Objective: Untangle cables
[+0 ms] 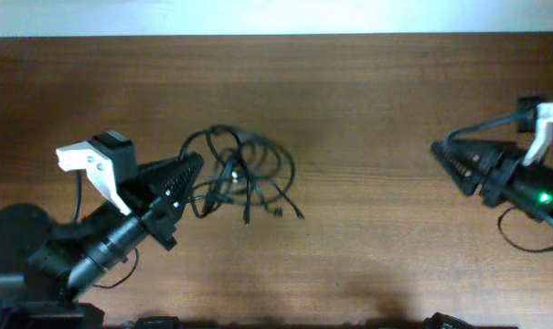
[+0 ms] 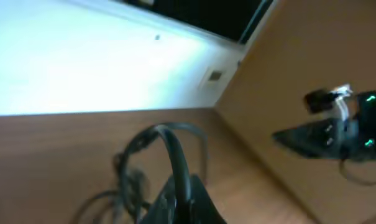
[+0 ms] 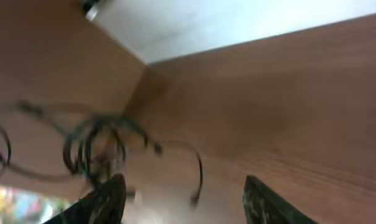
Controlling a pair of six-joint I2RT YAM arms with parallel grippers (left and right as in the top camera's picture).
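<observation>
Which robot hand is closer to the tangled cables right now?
The left hand, its tip right at the edge of the cables; the right hand sits far across the table.

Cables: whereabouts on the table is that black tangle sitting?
Overhead, the cables lie left of the table's centre, at the left gripper's tip, far from the right gripper.
</observation>
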